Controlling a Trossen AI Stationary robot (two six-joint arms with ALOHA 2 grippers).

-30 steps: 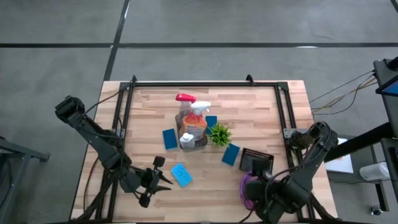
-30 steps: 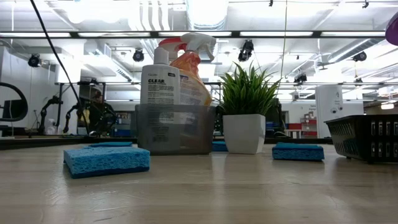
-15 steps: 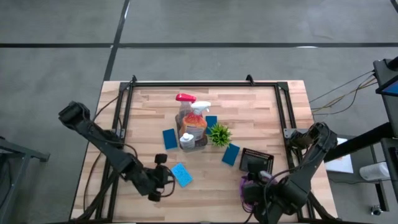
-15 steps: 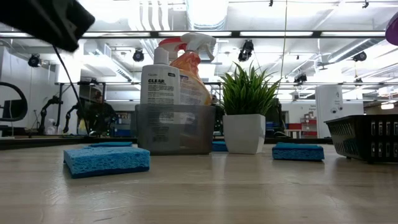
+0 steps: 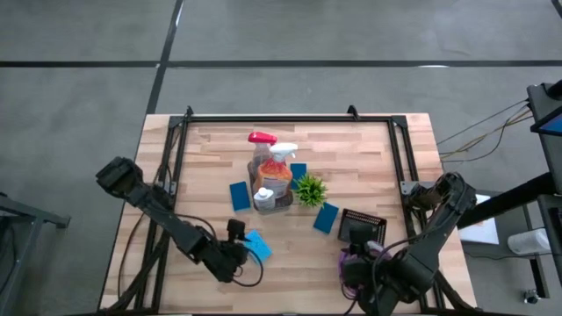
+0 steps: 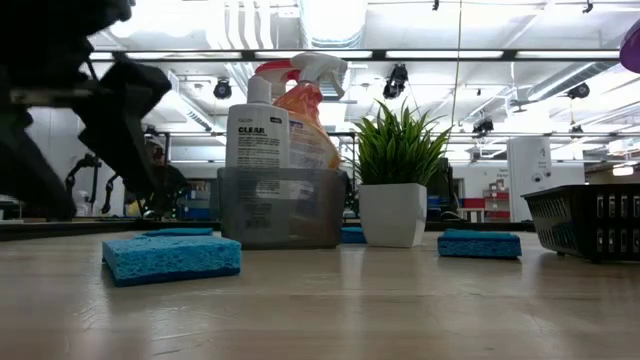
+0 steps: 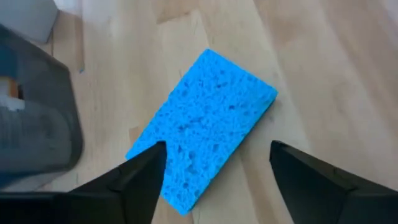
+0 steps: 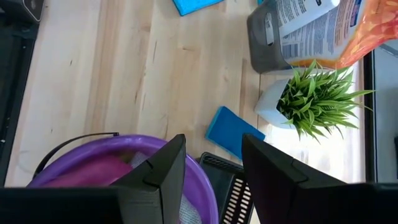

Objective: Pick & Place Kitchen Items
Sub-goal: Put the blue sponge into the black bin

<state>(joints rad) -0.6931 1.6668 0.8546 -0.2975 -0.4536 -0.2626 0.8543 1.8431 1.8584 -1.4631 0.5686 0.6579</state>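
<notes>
A blue sponge lies flat on the wooden table near its front edge. My left gripper is open just above it, one finger on each side, touching nothing; the high view shows it at the sponge's left end. My right gripper is closed at the front right, on the rim of a purple bowl with a magenta cloth in it. A grey bin at mid-table holds a clear spray bottle with a red trigger and an orange one. My right gripper has one finger over the inside of the purple bowl and the other outside its rim.
More blue sponges lie around the bin. A small potted plant stands right of the bin. A black basket sits beside the purple bowl. Bare wood lies at the far side and along the left.
My left gripper has gone toward the table's right edge and down to the near blue sponge, coming into the low view at the left. The sponge has stayed where it was. My right gripper has kept its place and closed on the bowl's rim.
</notes>
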